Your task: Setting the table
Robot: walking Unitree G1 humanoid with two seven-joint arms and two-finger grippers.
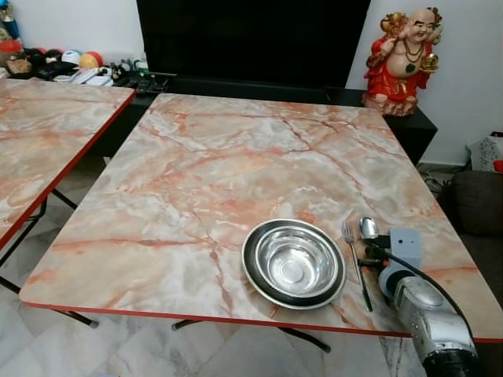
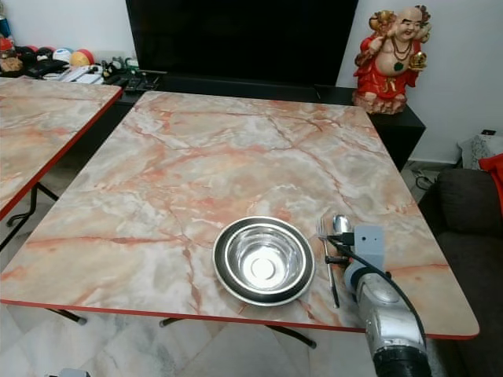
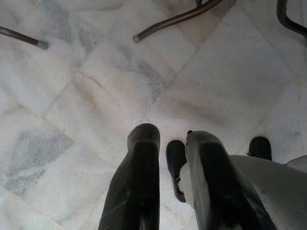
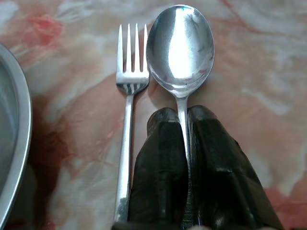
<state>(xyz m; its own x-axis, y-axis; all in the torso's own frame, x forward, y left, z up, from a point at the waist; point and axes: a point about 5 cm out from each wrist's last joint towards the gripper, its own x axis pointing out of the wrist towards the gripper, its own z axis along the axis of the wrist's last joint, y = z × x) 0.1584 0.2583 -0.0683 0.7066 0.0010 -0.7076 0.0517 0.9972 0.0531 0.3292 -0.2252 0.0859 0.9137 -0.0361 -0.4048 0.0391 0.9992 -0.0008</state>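
A steel bowl (image 1: 294,263) sits near the front edge of the marble table (image 1: 220,173). To its right a fork (image 1: 355,263) lies lengthwise, tines pointing away from me. Just right of the fork lies a spoon (image 4: 180,48), bowl end far from me. My right gripper (image 4: 184,139) is shut on the spoon's handle, low over the tabletop, and the fork (image 4: 127,96) lies beside its fingers. My left gripper (image 3: 172,153) hangs over the tiled floor, its fingers a little apart with nothing between them.
A second marble table (image 1: 39,149) stands at the left. A red laughing-Buddha statue (image 1: 402,59) sits on a black cabinet behind the table. A dark sofa (image 2: 471,228) is at the right. Table legs (image 3: 172,19) cross the floor below.
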